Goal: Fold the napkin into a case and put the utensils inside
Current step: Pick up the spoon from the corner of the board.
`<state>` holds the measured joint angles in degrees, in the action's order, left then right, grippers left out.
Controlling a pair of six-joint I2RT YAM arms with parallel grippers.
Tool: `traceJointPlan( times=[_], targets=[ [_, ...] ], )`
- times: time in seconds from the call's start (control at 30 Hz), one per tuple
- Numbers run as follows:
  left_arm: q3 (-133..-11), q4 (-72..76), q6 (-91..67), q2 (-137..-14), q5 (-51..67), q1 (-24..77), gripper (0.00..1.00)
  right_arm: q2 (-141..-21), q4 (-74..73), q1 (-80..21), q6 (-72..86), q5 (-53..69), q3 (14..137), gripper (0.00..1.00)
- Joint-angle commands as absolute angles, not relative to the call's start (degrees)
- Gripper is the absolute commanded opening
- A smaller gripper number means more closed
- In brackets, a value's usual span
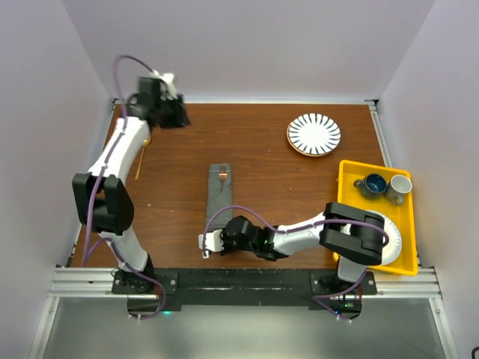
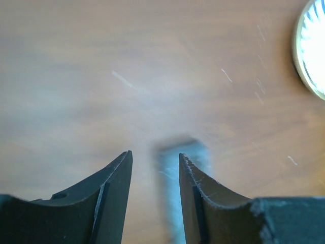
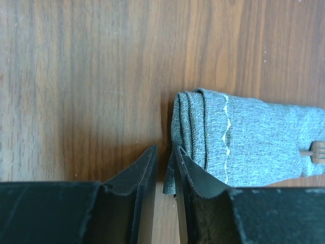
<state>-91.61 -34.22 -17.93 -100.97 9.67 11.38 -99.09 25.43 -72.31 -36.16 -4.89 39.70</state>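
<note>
Nearest the bases, the right gripper (image 3: 164,153) sits at the near end of the case (image 1: 218,198). Its jaws are almost together, and a thin lip of grey fabric lies in the gap, so it appears to be pinching a fold edge. The napkin is already folded into a narrow strip lying lengthwise mid-table (image 1: 284,187), so that part of the task looks done.

At the strip's far end a copper fork tip (image 3: 316,151) shows. Whether the fork is tucked inside the case or only lying on top is hard to judge, and its handle is hidden.

The second utensil (image 1: 140,161) lies on the bare wood at far left, partly under the left arm, and has yet to go in.

Farthest back, the left gripper (image 2: 155,157) hangs above the table with its jaws apart and nothing between them. Its wrist view is blurred.
</note>
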Motion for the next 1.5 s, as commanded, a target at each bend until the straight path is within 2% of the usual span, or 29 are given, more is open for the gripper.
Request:
traceJointPlan(
  times=[0.0, 0.13, 0.27, 0.67, 1.03, 1.23, 1.47],
  targets=[
    [-100.53, -41.64, 3.48, -106.07, 21.32, -4.19, 0.46, -96.42, 24.08, -72.07, -35.95, -3.08, 39.81, 0.25],
    [-111.76, -51.75, 13.43, -116.16, 22.33, -12.46, 0.43, -96.68, 23.64, -72.07, -35.68, -2.81, 40.34, 0.25],
    [-117.5, -56.86, 16.87, -123.39, 19.87, -14.68, 0.4, -96.77, 23.55, -71.98, -35.42, -1.76, 40.34, 0.25],
    [-117.25, -53.18, 17.05, -132.1, 18.2, -15.03, 0.4, -96.77, 22.94, -72.07, -34.72, -1.58, 40.34, 0.26],
    [-115.49, -48.96, 18.28, -135.61, 13.81, -13.98, 0.32, -97.29, 22.59, -72.07, -33.84, -0.7, 41.04, 0.27],
    [-115.31, -48.51, 19.16, -137.63, 9.76, -12.39, 0.24, -97.38, 22.59, -71.9, -33.4, -0.18, 41.22, 0.27],
    [-115.84, -50.71, 17.23, -139.75, 10.1, -12.22, 0.1, -97.03, 22.59, -71.81, -33.4, -0.18, 40.78, 0.27]
  ],
)
